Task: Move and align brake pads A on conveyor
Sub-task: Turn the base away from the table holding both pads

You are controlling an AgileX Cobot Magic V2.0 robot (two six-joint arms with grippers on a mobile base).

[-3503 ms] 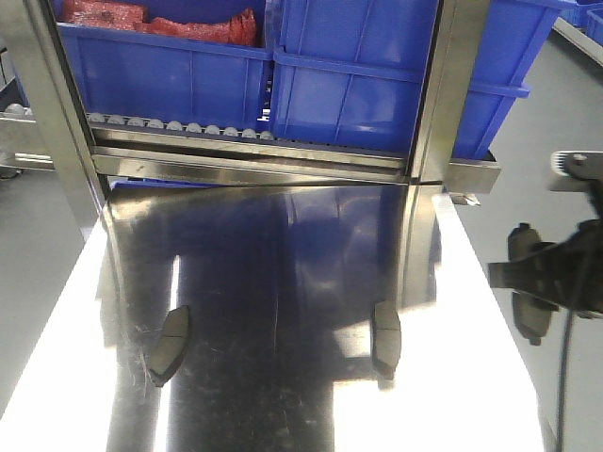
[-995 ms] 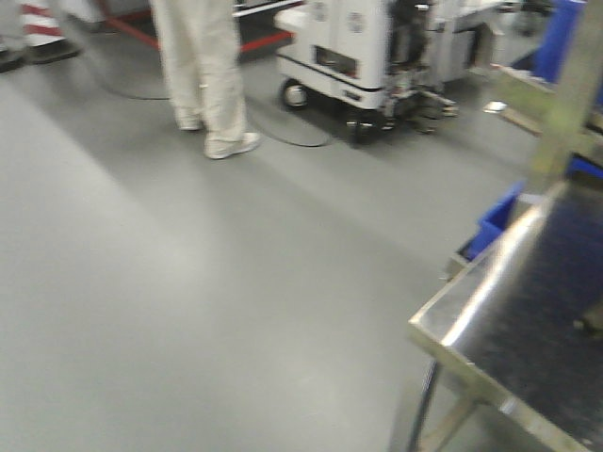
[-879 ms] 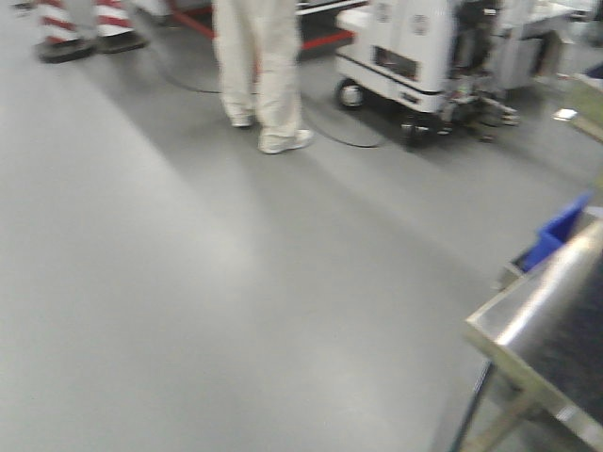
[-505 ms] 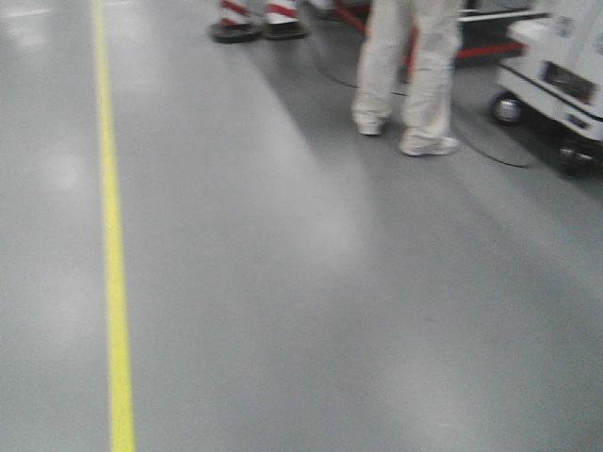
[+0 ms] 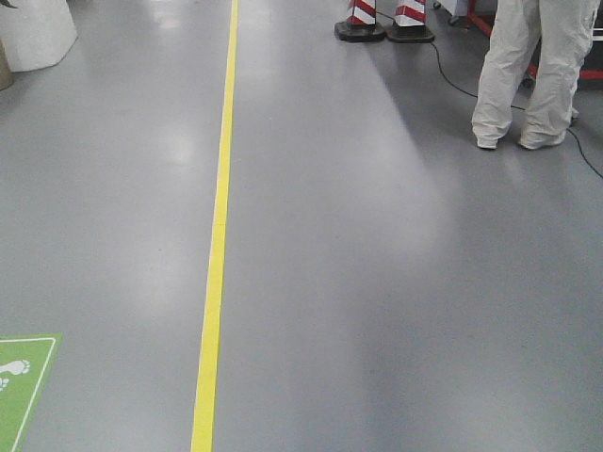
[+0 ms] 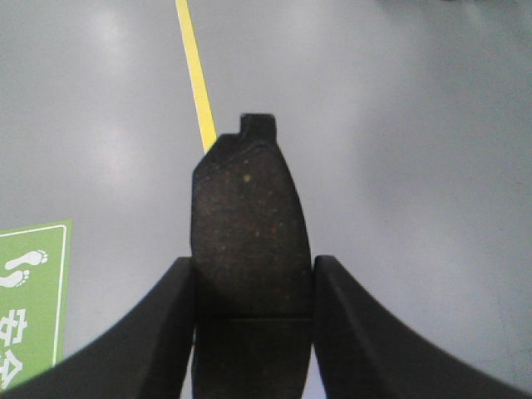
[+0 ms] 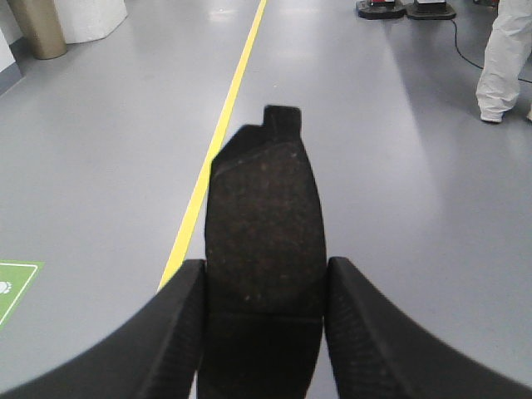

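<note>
My left gripper (image 6: 253, 287) is shut on a dark grey brake pad (image 6: 249, 224). The pad stands up between the fingers, its end tab at the top and its groove level with the fingertips. My right gripper (image 7: 264, 287) is shut on a second dark brake pad (image 7: 264, 220), held the same way. Both pads hang above bare grey floor. The conveyor is out of view in every frame. No gripper shows in the front view.
A yellow floor line (image 5: 219, 226) runs away from me at left of centre. A green footprint sign (image 5: 17, 377) lies on the floor at lower left. A person in light trousers (image 5: 528, 71) stands at upper right beside red-and-white striped posts (image 5: 384, 17) and a cable.
The front view has swung away from the steel table and blue bins, past a white machine and the person, to open floor with the yellow line.
</note>
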